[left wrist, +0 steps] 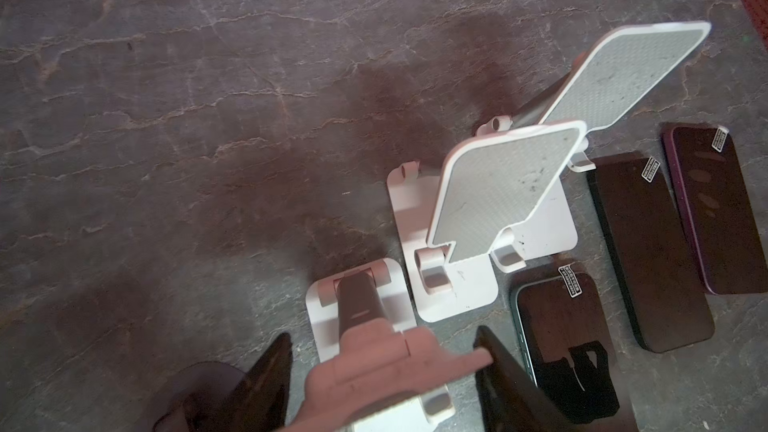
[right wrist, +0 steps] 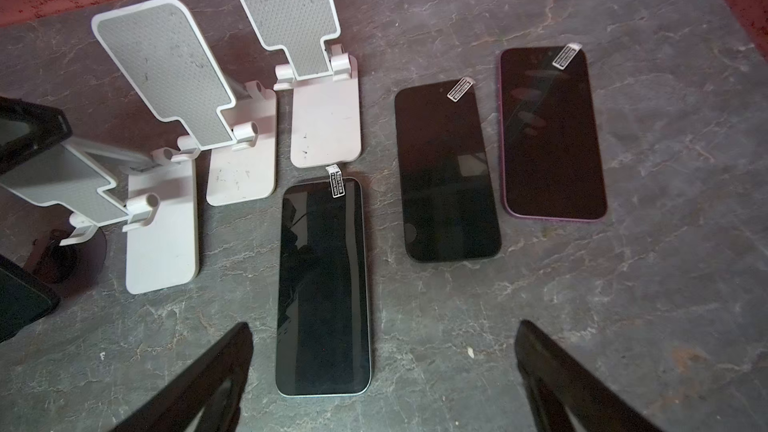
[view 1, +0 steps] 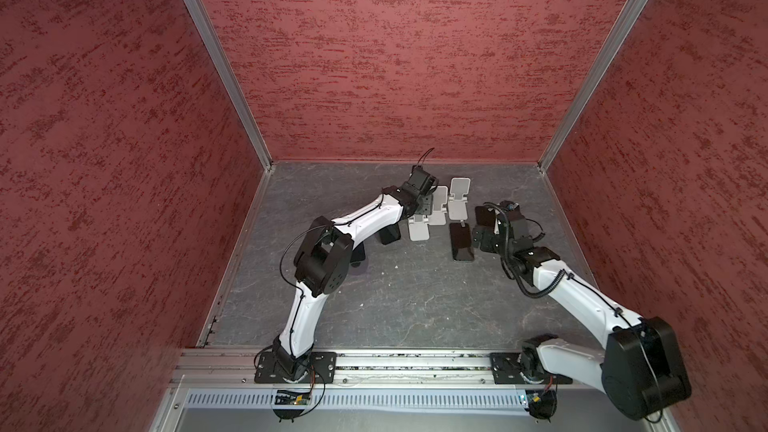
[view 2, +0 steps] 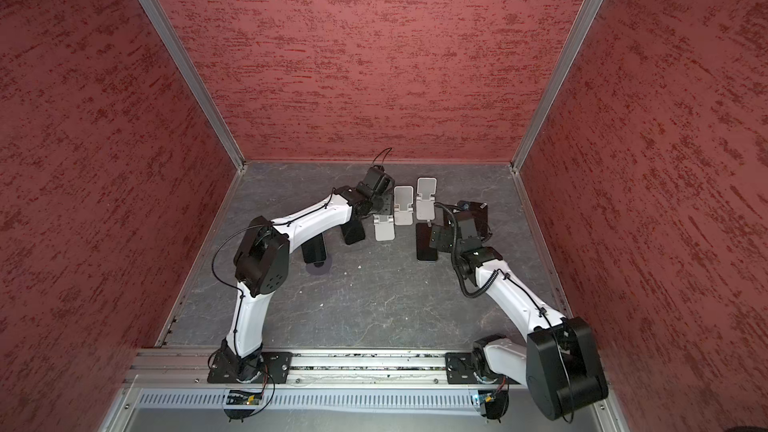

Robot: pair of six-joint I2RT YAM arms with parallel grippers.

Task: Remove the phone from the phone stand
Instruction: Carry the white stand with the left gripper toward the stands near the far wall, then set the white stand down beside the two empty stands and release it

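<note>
We list: left gripper clamped, seemingly on stand; right gripper spread near phone, at stand's three o'clock.

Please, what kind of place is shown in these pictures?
Probably a robot test cell: red textured walls in an aluminium frame, two arms bolted to a rail, and phones beside white phone stands on a grey stone-look table.
</note>
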